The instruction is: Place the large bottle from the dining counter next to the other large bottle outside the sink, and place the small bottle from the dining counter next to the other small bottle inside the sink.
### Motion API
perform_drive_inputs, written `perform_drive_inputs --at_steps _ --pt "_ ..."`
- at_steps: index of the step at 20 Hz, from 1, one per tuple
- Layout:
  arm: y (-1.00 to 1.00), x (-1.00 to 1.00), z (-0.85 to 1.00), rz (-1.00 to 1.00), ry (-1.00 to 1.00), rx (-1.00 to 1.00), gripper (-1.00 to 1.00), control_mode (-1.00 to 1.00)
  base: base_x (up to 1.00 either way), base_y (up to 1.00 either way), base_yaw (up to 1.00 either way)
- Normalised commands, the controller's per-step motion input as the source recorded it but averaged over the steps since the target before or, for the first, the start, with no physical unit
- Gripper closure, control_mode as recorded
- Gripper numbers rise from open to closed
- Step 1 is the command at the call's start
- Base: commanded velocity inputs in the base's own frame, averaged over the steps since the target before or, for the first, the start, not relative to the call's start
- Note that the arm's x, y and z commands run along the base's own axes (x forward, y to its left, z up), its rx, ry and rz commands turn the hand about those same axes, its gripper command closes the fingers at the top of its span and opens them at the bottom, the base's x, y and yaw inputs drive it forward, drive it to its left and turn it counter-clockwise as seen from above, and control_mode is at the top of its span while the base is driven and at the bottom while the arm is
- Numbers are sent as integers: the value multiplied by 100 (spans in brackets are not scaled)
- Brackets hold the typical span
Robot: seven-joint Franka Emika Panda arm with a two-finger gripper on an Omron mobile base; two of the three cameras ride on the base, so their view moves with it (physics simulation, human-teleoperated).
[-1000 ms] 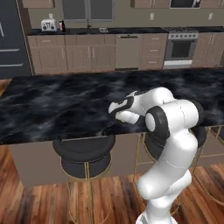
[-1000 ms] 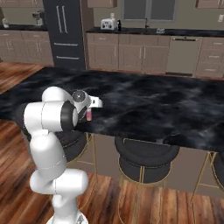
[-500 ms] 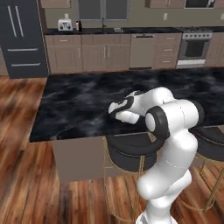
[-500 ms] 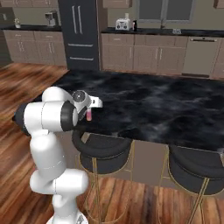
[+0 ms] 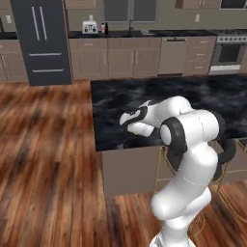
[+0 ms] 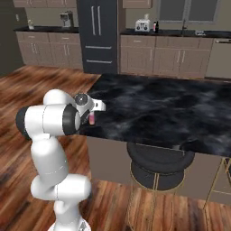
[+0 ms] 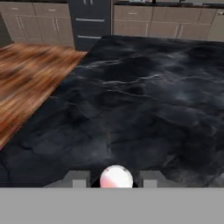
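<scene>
Here we hold our gripper (image 7: 116, 183) low over the dining counter (image 7: 144, 109), jaws closed on what looks like a small pinkish bottle (image 7: 116, 178).

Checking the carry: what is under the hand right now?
Below the hand lies the dining counter, bare black marble. Between the fingers sits a small pink-white object; its lower body is hidden, so I cannot identify it.

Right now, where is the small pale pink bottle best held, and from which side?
On its two opposite flanks, as now: the small pale pink bottle sits centred between the fingers of the gripper, which comes at its rounded end. The narrow round body fits that gap, so this hold looks steady. Which end is the cap, I cannot tell.
</scene>
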Motion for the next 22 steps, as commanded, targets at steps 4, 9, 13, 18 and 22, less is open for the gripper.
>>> perform_drive_inputs --at_steps 4,9,13,18,22 --pt "0 0 0 0 0 0 100 100 0 100 0" --pt "0 0 0 0 0 0 100 100 13 92 0" --pt "0 0 0 0 0 0 100 100 31 81 0" --pt "0 0 0 0 0 0 100 100 48 71 0" --pt "0 0 0 0 0 0 100 100 67 52 0"
